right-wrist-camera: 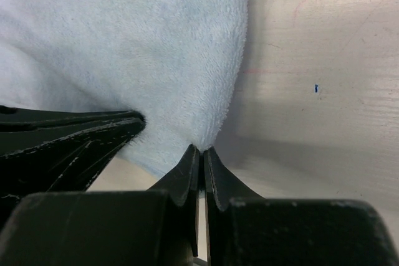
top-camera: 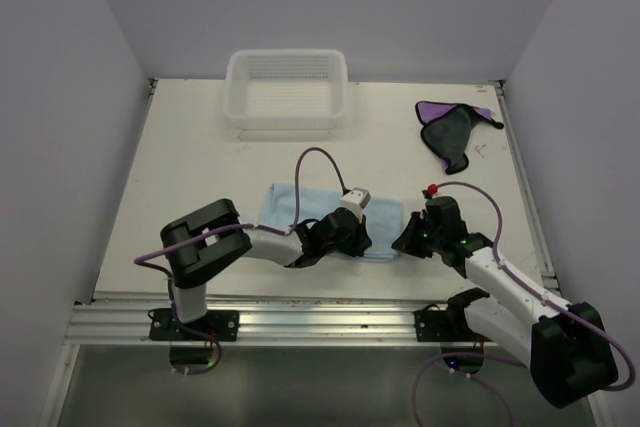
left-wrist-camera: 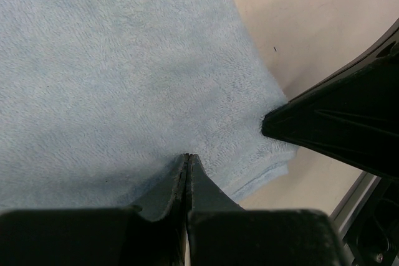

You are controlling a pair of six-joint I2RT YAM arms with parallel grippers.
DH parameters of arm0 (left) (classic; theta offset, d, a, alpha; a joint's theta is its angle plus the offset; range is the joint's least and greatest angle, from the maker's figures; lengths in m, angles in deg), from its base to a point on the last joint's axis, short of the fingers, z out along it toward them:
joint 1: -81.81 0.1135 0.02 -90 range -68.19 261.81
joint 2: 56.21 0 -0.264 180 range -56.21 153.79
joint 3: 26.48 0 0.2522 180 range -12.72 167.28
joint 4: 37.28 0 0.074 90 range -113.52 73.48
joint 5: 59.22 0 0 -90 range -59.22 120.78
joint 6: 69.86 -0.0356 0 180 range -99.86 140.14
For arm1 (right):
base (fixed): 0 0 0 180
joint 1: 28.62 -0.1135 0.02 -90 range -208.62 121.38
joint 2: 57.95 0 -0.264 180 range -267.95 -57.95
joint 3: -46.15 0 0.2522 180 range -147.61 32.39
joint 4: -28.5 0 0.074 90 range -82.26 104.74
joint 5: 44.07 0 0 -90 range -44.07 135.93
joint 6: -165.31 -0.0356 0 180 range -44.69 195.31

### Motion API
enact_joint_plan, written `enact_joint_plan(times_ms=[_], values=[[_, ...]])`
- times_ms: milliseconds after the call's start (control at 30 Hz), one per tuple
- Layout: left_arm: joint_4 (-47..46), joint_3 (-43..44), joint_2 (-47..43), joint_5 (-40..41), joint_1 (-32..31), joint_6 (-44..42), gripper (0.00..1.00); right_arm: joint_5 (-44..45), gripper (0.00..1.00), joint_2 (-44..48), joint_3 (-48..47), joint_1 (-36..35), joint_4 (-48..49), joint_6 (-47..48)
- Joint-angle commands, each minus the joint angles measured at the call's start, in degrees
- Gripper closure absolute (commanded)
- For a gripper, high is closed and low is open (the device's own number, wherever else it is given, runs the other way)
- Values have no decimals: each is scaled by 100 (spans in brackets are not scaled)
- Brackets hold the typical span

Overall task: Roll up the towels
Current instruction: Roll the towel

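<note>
blue towel [top-camera: 300, 205] flat at the table's [top-camera: 190, 157] near edge | left gripper [left-wrist-camera: 187, 161] pinched together on its near hem, right gripper [right-wrist-camera: 201, 152] clamped on its near-right corner, likely to start rolling | purple towel [top-camera: 448, 129] far right, apart from basket [top-camera: 287, 87]

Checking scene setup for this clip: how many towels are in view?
2. The light blue towel lies flat at near centre; the purple towel lies crumpled at the back right. No others show.
</note>
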Motion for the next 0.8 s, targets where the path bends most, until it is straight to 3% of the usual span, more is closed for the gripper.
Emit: enact_joint_plan(times_ms=[0,767], values=[[23,-24,114,145,-65,76,100,22,100,135,-310,-25,-75,174],[-20,-15,176,189,-65,76,100,31,100,-182,-583,-719,408,-10]])
